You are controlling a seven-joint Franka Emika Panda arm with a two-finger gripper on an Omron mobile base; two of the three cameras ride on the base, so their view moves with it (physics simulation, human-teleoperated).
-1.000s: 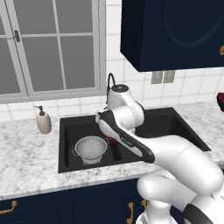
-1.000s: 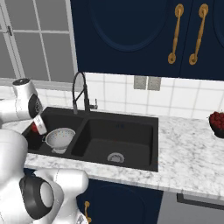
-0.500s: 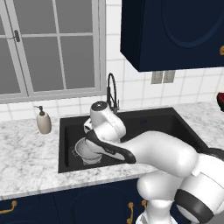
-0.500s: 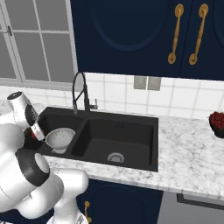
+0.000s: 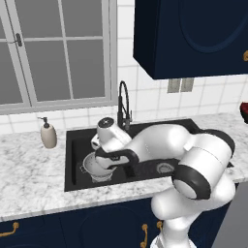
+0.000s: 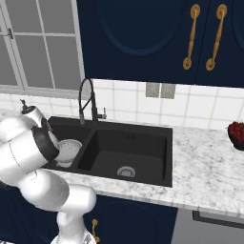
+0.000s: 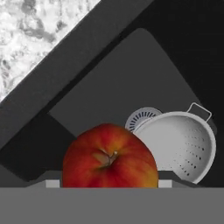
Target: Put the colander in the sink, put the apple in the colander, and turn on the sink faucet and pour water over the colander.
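1. The colander (image 7: 179, 144) already sits on the floor of the left basin of the sink (image 6: 143, 136), beside the round drain (image 7: 141, 118), so the first step looks finished.
2. The step in hand seems to be the second one: bringing the apple (image 7: 109, 156) to the colander.
3. In the hand view the apple sits right at the gripper (image 7: 103, 183), between its two fingers, which are closed on it from both sides; it hangs above the basin floor.
4. From this view the apple is over the basin but to one side of the colander, not yet above its bowl.
5. In the left base view the hand is low over the left basin, close above the colander.
6. The next move probably calls for shifting the hand until the apple is over the middle of the bowl, lowering a little, then opening the fingers.
7. The faucet (image 5: 123, 104) stands at the back edge of the sink, between the basins, untouched; the water step remains.
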